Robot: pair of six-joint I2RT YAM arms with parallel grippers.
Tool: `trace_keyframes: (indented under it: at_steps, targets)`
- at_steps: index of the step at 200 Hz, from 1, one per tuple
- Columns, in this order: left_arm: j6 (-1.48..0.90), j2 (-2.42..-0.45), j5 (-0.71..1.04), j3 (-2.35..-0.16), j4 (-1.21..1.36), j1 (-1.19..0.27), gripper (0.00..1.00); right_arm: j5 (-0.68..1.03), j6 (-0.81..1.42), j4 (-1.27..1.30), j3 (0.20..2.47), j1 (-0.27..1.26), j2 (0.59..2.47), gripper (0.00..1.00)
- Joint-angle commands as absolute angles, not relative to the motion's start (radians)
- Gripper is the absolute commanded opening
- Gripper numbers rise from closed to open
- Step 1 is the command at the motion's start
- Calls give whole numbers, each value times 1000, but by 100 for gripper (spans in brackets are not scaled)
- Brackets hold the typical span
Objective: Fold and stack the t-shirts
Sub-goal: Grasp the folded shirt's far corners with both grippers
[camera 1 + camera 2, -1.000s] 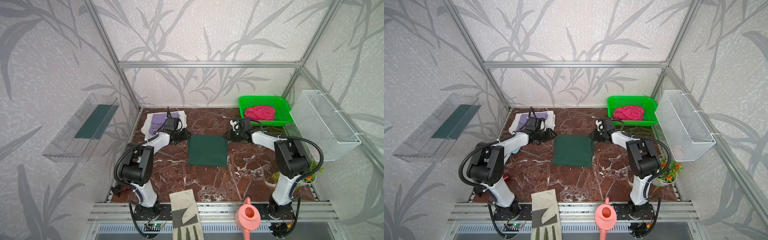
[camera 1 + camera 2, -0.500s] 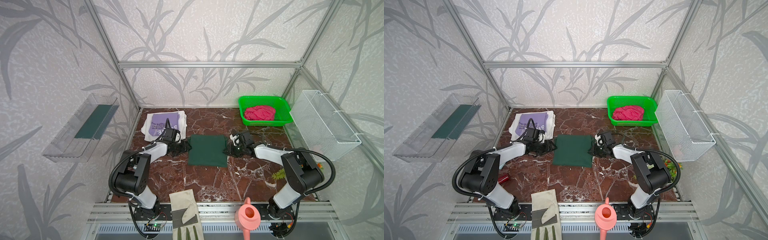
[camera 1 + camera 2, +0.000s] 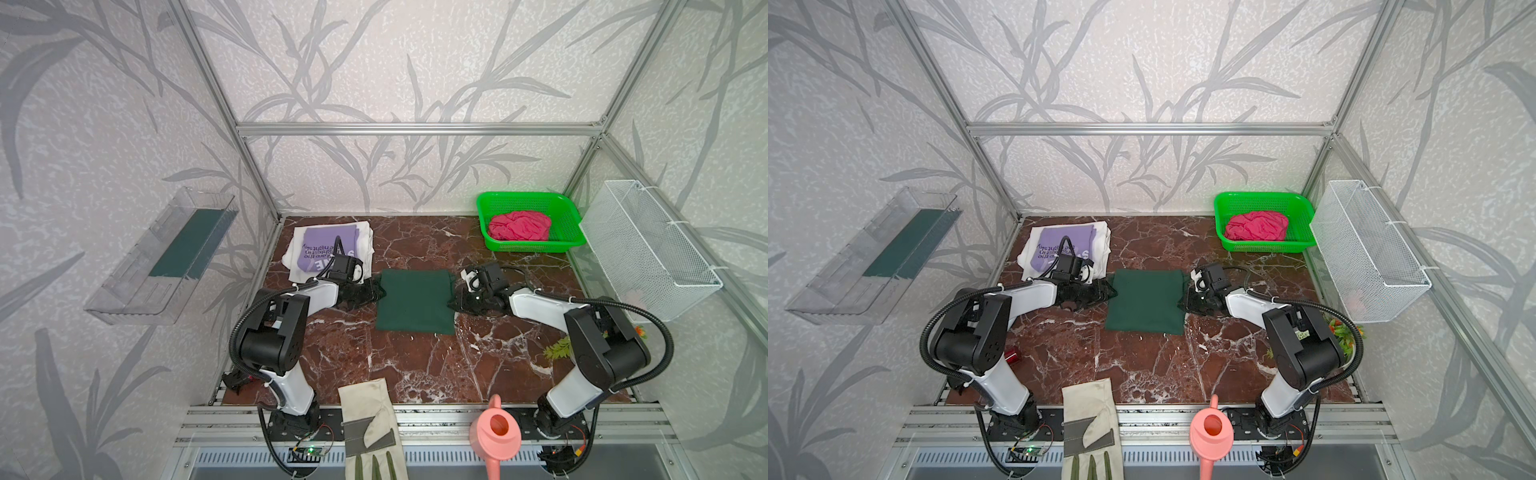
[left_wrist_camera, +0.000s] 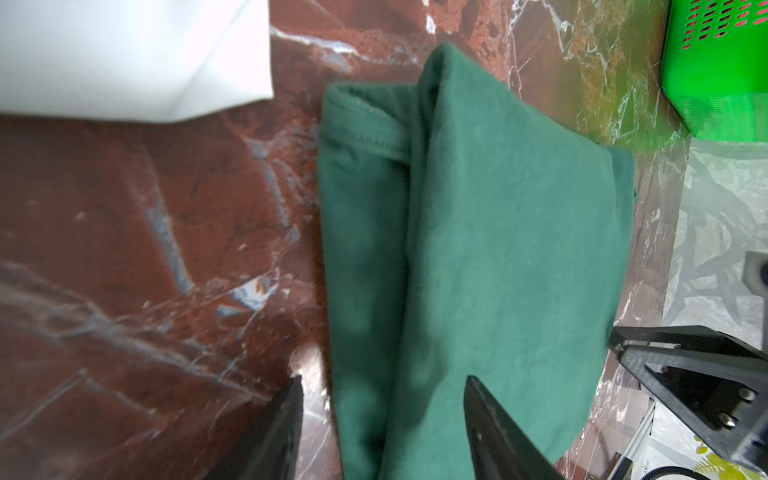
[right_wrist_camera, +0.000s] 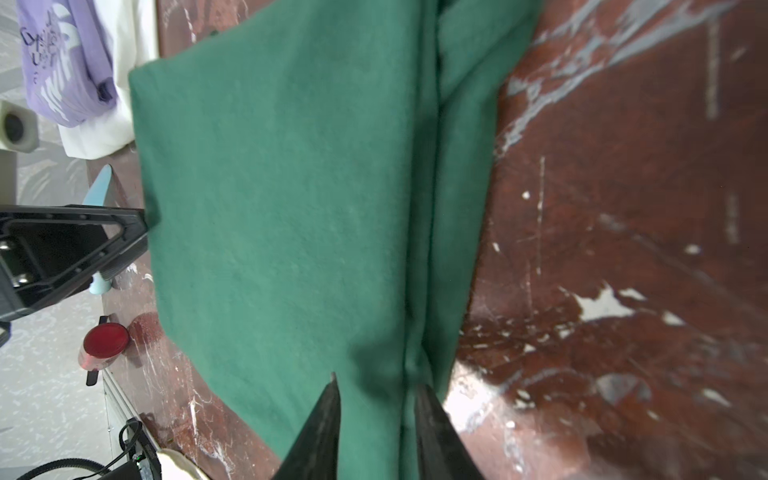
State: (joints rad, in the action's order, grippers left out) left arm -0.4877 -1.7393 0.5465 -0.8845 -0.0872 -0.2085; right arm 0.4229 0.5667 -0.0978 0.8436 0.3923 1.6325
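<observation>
Folded dark green t-shirt (image 3: 413, 301) lying flat at the middle of a marble table (image 3: 415, 365)
Only the wrist views show the jaws: the left gripper (image 4: 382, 380) is spread wide across the shirt's edge; the right gripper (image 5: 376, 384) is narrowly parted astride a fold, grip unclear. The left arm (image 3: 320, 291) hides part of the lilac t-shirt (image 3: 320, 245), its print unreadable, atop a white t-shirt (image 3: 293, 266); a pink-red t-shirt (image 3: 519, 225) lies in the green basket (image 3: 523, 195)

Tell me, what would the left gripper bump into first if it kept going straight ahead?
The dark green t-shirt: the left gripper points at it, open jaws straddling its edge. Farther on, probably the right gripper.
</observation>
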Motion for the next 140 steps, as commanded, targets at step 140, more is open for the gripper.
trace_keyframes:
  at_steps: [140]
  targets:
    - [-493,-1858,625,-901,-72,-207,60,453,554,-70,948,399,1830,32]
